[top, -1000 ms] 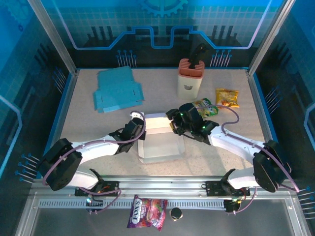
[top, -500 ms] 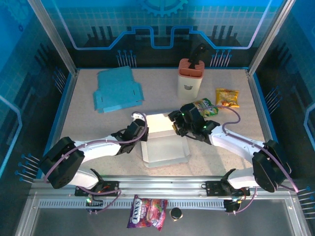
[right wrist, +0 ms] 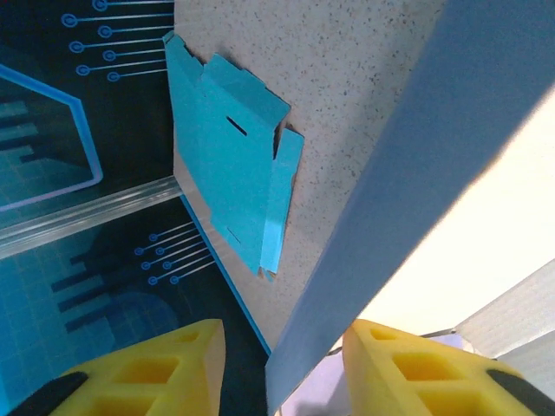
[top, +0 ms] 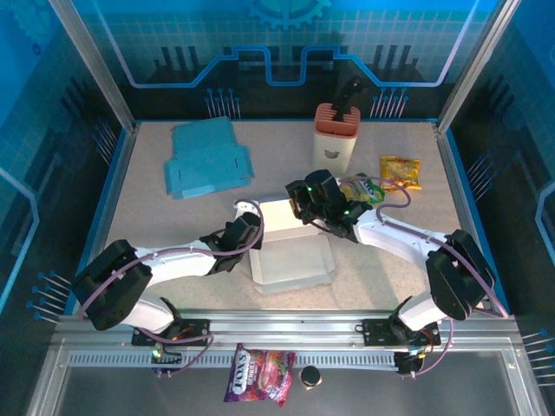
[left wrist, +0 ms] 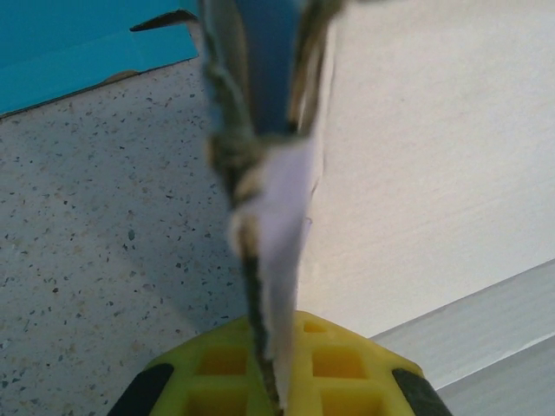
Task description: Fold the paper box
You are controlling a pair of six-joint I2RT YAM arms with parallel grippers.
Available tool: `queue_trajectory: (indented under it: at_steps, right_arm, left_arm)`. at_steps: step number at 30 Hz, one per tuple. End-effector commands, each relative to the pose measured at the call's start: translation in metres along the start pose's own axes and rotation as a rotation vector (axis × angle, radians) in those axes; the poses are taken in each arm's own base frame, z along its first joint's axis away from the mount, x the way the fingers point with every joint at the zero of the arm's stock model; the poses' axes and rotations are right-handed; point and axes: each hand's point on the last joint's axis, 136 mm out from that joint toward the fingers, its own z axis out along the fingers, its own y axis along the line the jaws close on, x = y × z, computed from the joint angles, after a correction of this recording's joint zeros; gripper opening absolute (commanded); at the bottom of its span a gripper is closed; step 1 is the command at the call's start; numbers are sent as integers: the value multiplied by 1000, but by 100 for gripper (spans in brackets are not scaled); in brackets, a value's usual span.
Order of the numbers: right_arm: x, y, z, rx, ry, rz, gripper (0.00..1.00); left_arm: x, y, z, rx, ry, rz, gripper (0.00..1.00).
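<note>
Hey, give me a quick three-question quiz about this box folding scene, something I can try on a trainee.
1. True or false: the left pincer is shut on a wall of the white paper box.
2. Where does the flat blue cardboard lie? A: at the back left of the table. B: inside the white paper box. C: hanging from the left pincer.
3. Fill in: the right pincer has ____ fingers.
Key: 1 true; 2 A; 3 yellow.
</note>
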Motion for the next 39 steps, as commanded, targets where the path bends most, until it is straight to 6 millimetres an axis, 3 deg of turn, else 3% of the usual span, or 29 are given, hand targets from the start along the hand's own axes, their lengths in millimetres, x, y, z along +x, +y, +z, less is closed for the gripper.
queue_trajectory:
  at_steps: [1,5,10,13,18,25,39]
  right_arm:
    - [7,12,1,-28,8,20,40]
    - [5,13,7,-39,0,21,32]
    - [5,17,19,-65,11,29,10]
    - [4,31,17,-119,2,21,0]
    - [7,58,11,-237,31,-27,0]
    - [9,43,10,-302,55,-57,0]
    - [8,11,3,-335,87,-80,0]
  left_arm:
    - [-14,-3,1,-14,-47,-4,0]
    - [-16,-4,2,-17,-57,-6,0]
    - [-21,-4,5,-28,-74,4,0]
    - [-27,1,7,-44,-98,1,0]
    - [-40,9,13,-36,-128,-32,1]
    - [-34,2,18,33,-110,-67,22]
    - [-7,-3,24,70,-37,-112,30]
